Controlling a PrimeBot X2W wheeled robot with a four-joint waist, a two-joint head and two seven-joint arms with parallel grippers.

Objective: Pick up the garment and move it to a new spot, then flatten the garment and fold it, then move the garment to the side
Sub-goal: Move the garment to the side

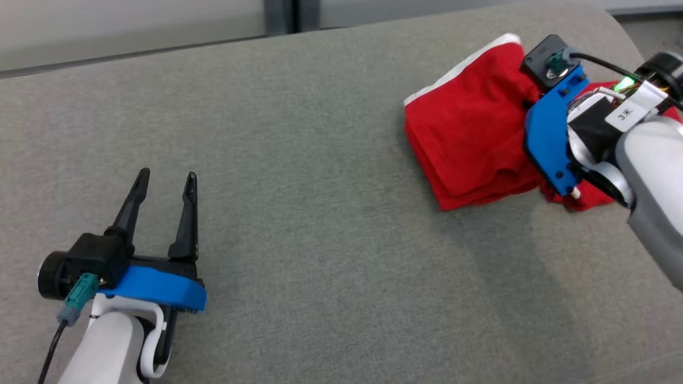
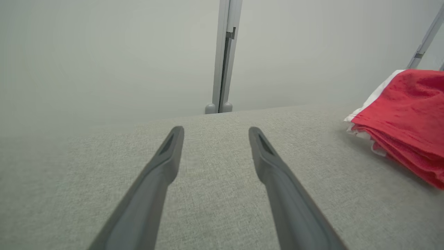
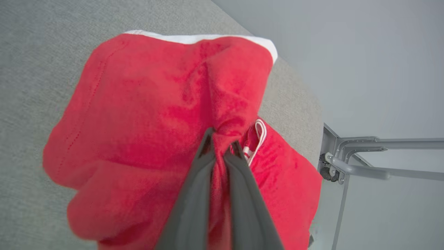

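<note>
The garment [image 1: 469,138] is red cloth with a white edge, bunched in layers at the far right of the grey table [image 1: 320,213]. In the right wrist view my right gripper [image 3: 222,144] is shut on a pinched ridge of the garment [image 3: 138,118], and red fabric is squeezed between the two dark fingers. In the head view the right fingertips are hidden behind the blue wrist bracket. My left gripper [image 1: 166,178] stands open at the lower left, far from the cloth, fingers apart over bare table [image 2: 215,132]. The garment [image 2: 406,114] lies at the right edge of the left wrist view.
The table's rounded far right corner lies just beyond the garment. A metal table frame with a caster [image 3: 350,163] stands past that edge. A pale wall with a grey upright post [image 2: 225,55] runs behind the table's far edge.
</note>
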